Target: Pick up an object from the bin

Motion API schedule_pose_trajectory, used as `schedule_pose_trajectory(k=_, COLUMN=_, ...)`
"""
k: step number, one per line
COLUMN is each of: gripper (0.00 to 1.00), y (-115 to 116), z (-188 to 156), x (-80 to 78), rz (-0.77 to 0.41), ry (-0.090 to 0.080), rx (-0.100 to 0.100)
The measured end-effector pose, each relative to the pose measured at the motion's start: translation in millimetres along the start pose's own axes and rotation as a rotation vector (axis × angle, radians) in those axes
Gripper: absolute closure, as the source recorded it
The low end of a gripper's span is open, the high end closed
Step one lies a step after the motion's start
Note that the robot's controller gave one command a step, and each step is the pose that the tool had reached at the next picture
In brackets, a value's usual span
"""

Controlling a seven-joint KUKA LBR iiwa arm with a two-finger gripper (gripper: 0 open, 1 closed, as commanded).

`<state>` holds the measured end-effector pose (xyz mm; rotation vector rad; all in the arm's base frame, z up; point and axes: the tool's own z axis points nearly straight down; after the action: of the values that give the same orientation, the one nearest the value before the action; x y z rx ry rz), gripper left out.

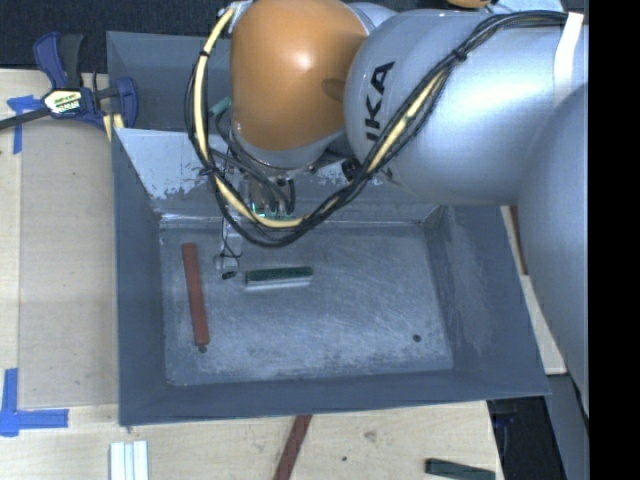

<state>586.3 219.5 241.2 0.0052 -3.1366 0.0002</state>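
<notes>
My gripper (266,198) hangs below the arm's wrist over the back left part of the bin floor. Just in front of it, near the middle of the floor, lies a small dark green and grey bar-shaped thing (279,278), flat and pointing left to right. A long reddish-brown stick (196,295) rests further left, running front to back along the left wall. The gripper stands above and behind the left end of the dark bar, and nothing shows held in it.
The arm's large silver body and its orange wrist cover hide the bin's back wall and right rear corner. Yellow and black cables loop down beside the gripper. The bin's sloped walls rise on all sides.
</notes>
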Motion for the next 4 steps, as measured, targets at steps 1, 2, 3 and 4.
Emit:
schedule_pose_trajectory(k=1, gripper=0.00, y=-1.1, z=-4.8, x=-1.8, rz=0.003, ry=-0.008, rx=-0.002)
schedule_pose_trajectory(k=2, gripper=1.00, y=-47.8, z=172.8, x=0.6, rz=-0.070, ry=-0.004, rx=0.001)
schedule_pose_trajectory(k=3, gripper=0.00, y=-46.7, z=169.7, x=-0.9, rz=-0.071, ry=-0.008, rx=-0.001)
schedule_pose_trajectory(k=4, gripper=0.00, y=-46.8, z=169.8, x=-0.8, rz=-0.070, ry=-0.008, rx=-0.001)
